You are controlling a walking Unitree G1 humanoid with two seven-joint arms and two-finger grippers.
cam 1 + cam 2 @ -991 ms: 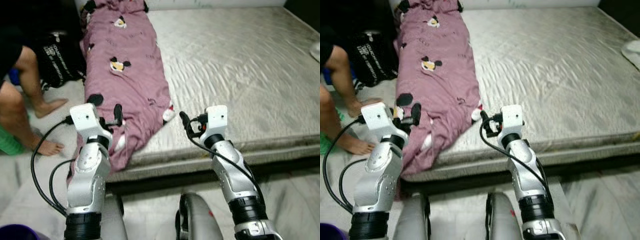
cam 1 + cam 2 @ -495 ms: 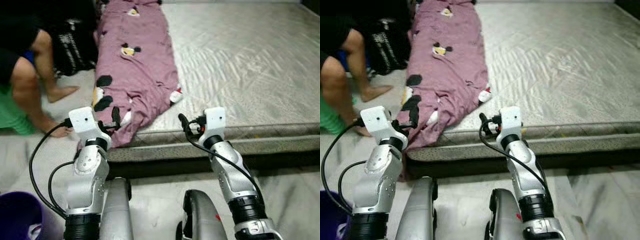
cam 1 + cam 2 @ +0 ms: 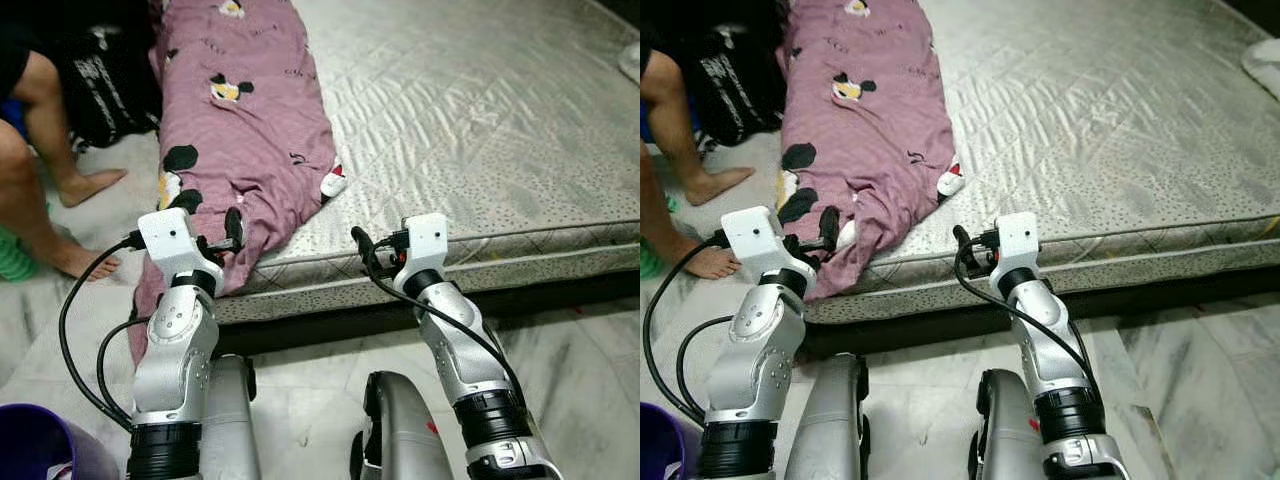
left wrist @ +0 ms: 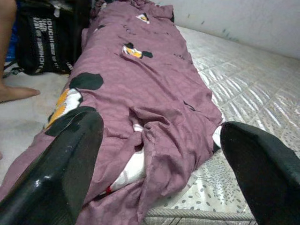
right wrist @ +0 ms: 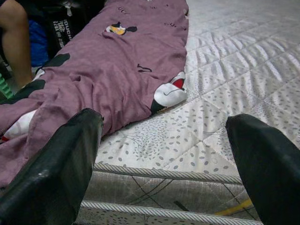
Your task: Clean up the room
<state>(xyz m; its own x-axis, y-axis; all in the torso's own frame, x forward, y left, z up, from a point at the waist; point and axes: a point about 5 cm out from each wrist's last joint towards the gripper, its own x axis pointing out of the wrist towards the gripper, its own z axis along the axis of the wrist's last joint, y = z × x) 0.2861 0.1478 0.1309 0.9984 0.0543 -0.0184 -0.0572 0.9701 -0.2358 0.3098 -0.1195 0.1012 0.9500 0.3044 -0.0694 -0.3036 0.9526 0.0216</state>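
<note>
With both pincers spread apart, the left pincer (image 3: 232,232) is best closed on the mauve cartoon-print blanket (image 3: 250,140) where it overhangs the mattress (image 3: 480,130), while the right pincer (image 3: 362,250) is kept free.

A purple blanket (image 3: 855,130) drapes over the grey mattress (image 3: 1110,130) edge (a person's, seemingly bare, legs (image 3: 675,150) beside it).

Bare grey quilted mattress (image 3: 480,130) lies open on the right; the crumpled mauve cartoon-print blanket (image 3: 245,130) and a person's legs (image 3: 40,170) crowd the left
</note>
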